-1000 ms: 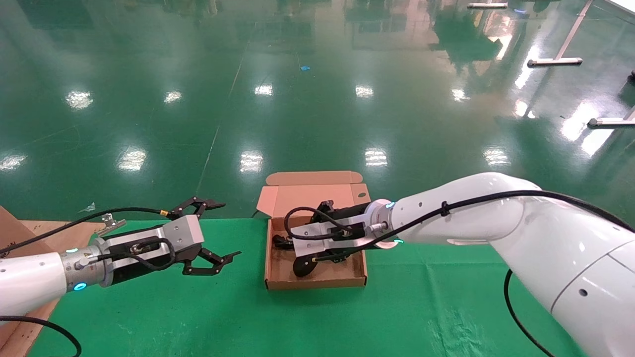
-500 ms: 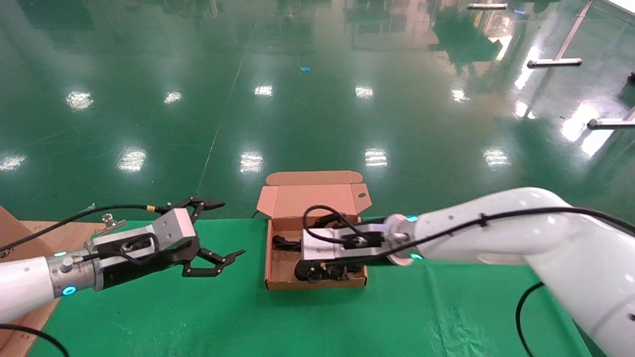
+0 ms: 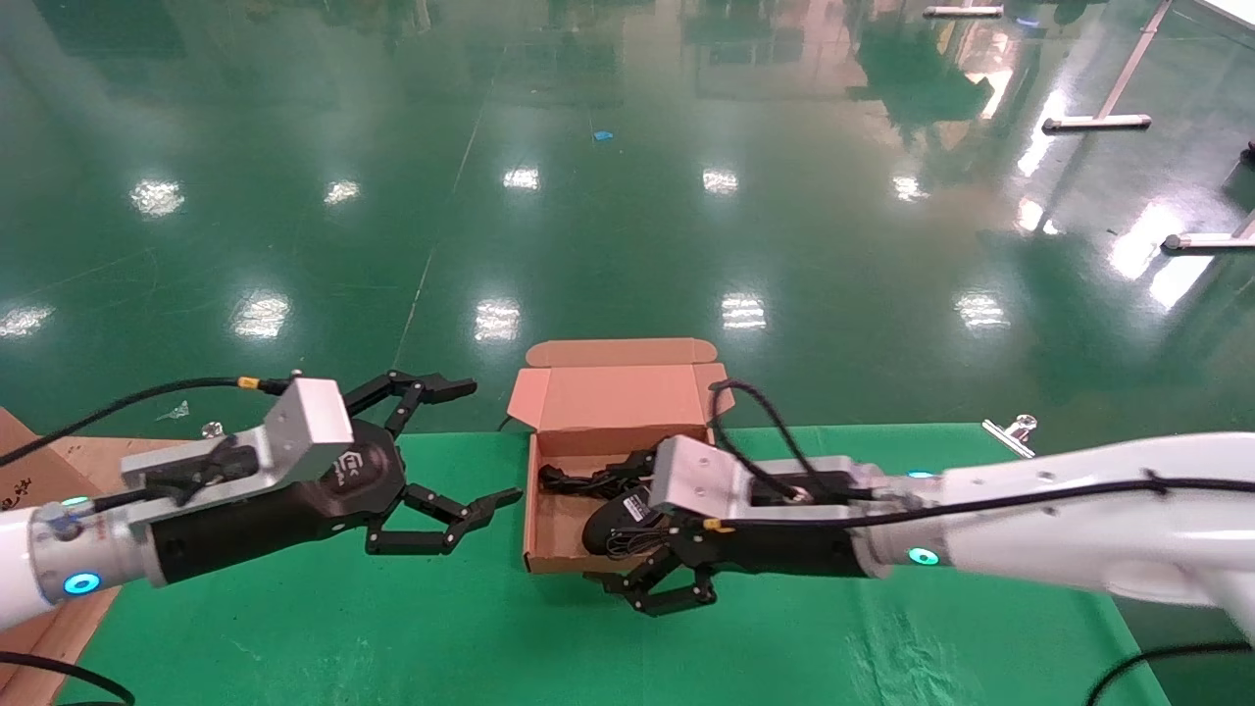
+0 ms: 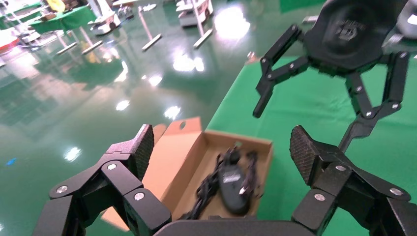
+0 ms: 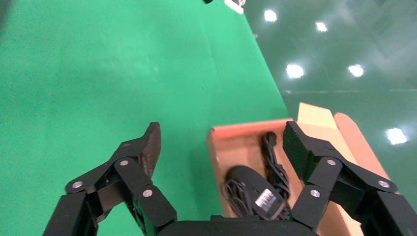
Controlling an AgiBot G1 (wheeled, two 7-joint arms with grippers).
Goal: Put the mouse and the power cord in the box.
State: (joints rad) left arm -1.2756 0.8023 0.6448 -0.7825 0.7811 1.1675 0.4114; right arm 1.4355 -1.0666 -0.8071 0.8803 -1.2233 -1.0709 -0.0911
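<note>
A green cloth-covered table (image 3: pixel 392 637) juts over a glossy green floor (image 3: pixel 627 196), with a plain brown cardboard carton (image 3: pixel 39 461) at the table's 9 o'clock edge and a small metal clip (image 3: pixel 1016 428) at about 2 o'clock. At centre sits the shallow brown cardboard mailer box (image 3: pixel 549 561) (image 4: pixel 255 143) (image 5: pixel 216 147), its tabbed lid (image 3: pixel 613 378) standing open at the 12 o'clock side.

The right gripper (image 3: pixel 659 588) (image 4: pixel 324 93) (image 5: pixel 221 147) hovers at the box's 6 o'clock wall, its white arm reaching in from 3 o'clock and part of its body masking the box's near right corner. Its black fingers (image 5: pixel 142 147) are spread wide and hold nothing — one over the cloth, the other over the box. The left gripper (image 3: pixel 461 451) (image 4: pixel 221 147) hangs just off the box's 9 o'clock side, likewise wide open and empty, touching neither box nor cloth that can be seen.

Inside the box lies the small glossy black oval mouse (image 3: pixel 613 520) (image 4: pixel 233 189) (image 5: pixel 253 189), white label (image 3: pixel 637 507) up, towards the 6 o'clock end and just inside the wall from the right gripper. The bundled black power cord (image 3: pixel 578 480) (image 5: pixel 273 164) lies beside it, towards 11 o'clock — both resting free of either claw.
</note>
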